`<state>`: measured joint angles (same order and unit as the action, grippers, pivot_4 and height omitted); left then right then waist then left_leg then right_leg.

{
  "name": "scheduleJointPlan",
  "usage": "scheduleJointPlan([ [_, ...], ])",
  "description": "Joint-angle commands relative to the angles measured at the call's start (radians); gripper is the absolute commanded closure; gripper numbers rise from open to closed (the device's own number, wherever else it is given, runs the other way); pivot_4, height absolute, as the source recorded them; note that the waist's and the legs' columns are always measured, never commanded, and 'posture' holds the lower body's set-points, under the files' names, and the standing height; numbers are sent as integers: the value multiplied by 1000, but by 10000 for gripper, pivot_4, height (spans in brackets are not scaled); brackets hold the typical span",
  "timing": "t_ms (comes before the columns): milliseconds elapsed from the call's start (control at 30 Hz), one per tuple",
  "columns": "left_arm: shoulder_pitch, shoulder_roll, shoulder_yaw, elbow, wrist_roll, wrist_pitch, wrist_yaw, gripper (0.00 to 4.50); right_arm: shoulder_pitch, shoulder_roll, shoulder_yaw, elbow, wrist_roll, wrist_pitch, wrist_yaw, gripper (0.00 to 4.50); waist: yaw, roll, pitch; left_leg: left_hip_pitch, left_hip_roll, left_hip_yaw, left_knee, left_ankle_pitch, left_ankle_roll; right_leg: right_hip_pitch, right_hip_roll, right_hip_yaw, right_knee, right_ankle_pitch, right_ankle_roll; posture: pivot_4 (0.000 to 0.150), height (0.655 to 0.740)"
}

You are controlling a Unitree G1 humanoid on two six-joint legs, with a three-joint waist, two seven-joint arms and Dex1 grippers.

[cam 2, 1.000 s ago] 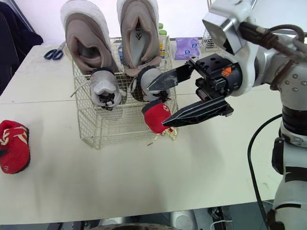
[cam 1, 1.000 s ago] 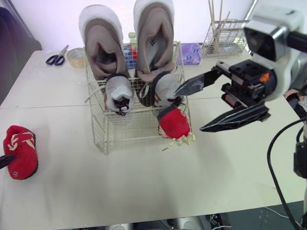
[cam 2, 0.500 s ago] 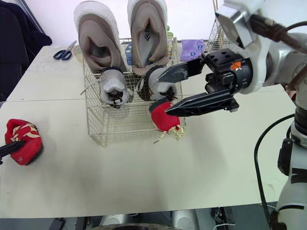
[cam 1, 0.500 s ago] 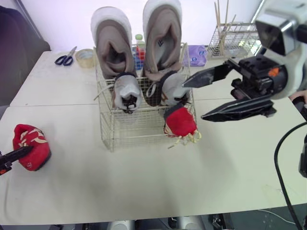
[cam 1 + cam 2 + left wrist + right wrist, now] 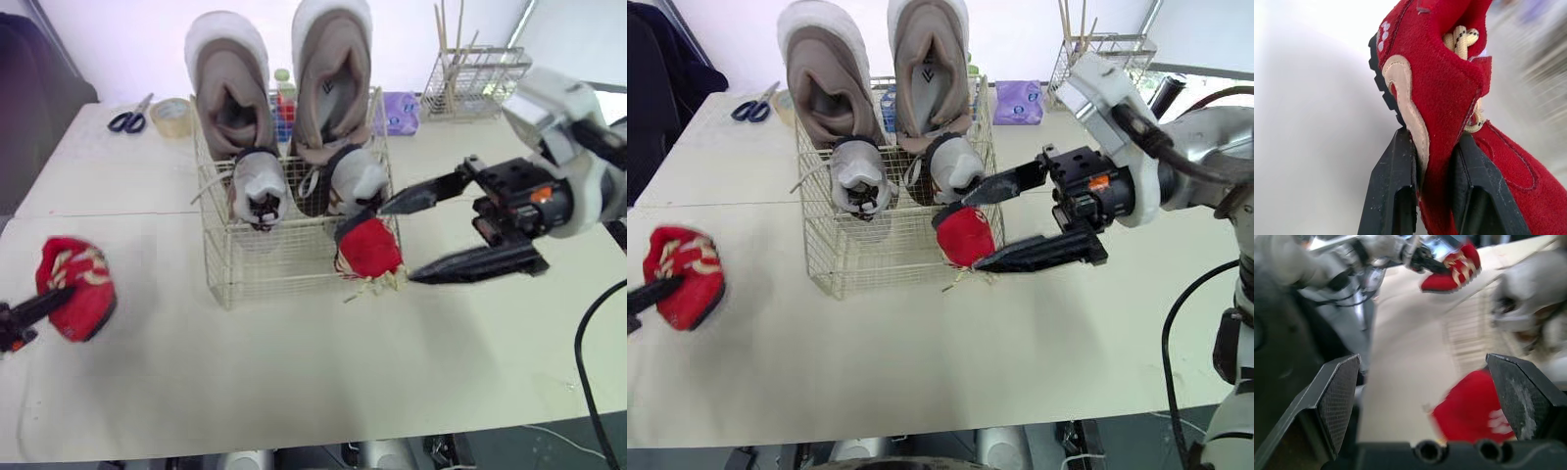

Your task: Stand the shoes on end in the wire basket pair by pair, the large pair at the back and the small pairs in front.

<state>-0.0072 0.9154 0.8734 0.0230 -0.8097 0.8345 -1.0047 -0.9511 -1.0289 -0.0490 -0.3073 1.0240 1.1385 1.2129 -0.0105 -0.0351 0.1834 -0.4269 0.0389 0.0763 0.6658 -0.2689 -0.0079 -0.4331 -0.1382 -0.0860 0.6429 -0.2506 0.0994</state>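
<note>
Just beyond the open right gripper [image 5: 397,245] sits a red shoe [image 5: 367,250], probably soft and light: pinch its collar. Left gripper [image 5: 1435,147] clamps its mate [image 5: 78,299].

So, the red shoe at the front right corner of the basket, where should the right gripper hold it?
Probably the rounded middle of the red shoe, above its loose laces, coming from the robot's right: the wire basket blocks the other side, and the right gripper is there, fingers open.

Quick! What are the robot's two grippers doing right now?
Left gripper: closed, holding a red shoe.
Right gripper: open, just short of the second red shoe at the wire basket front.
</note>
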Motion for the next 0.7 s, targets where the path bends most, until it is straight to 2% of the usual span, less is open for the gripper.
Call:
scheduleJointPlan([
  [33,-138,12,106,-440,-339,111,335,41039,-15,34,-18,64,-76,-106,-13,0,1,1,0,0,0,0,0,0,0,1,0,0,-2,1,-1,1500,7400],
  [100,-175,12,118,-520,-477,124,453,41039,-16,48,-3,102,-121,-156,6,0,-4,7,0,1,0,0,0,0,0,4,1,0,-8,6,2,1500,7400],
  [167,-208,-2,101,-577,-538,90,578,41039,-20,62,10,142,-160,-206,26,0,-10,16,0,3,-1,5,-1,2,-2,5,3,0,-12,9,5,1500,7400],
  [267,-242,-48,18,-716,-505,2,732,41039,-32,94,12,201,-205,-285,52,0,-8,17,0,6,-3,9,-1,2,-1,6,6,0,-11,9,5,1500,7400],
  [367,-233,-61,-42,-776,-535,-27,814,41039,-48,115,9,231,-214,-301,65,0,-2,16,1,5,-2,9,0,2,-1,6,9,0,-10,9,5,1500,7400],
  [500,-227,-88,-174,-890,-445,-88,896,41039,-48,128,5,270,-228,-315,81,0,4,16,1,4,-3,8,2,2,0,8,9,0,-11,9,5,1500,7400],
  [533,-256,-137,-216,-913,-447,-123,983,41039,-51,131,6,290,-236,-322,86,0,4,16,0,4,-3,8,2,2,0,8,9,0,-12,9,5,1500,7400],
  [567,-252,-134,-254,-953,-393,-124,1012,41039,-52,133,5,306,-243,-329,91,0,6,16,0,3,-3,8,2,2,0,8,9,0,-12,9,5,1500,7400],
  [633,-246,-122,-296,-1000,-300,-143,1016,41039,-59,138,6,348,-260,-343,103,0,5,14,1,3,-4,7,3,2,-1,9,10,0,-12,9,5,1500,7400],
  [700,-235,-111,-312,-997,-284,-161,985,41039,-66,145,14,377,-281,-360,116,0,4,15,1,3,-4,7,3,3,-2,9,10,0,-12,9,5,1500,7400],
])
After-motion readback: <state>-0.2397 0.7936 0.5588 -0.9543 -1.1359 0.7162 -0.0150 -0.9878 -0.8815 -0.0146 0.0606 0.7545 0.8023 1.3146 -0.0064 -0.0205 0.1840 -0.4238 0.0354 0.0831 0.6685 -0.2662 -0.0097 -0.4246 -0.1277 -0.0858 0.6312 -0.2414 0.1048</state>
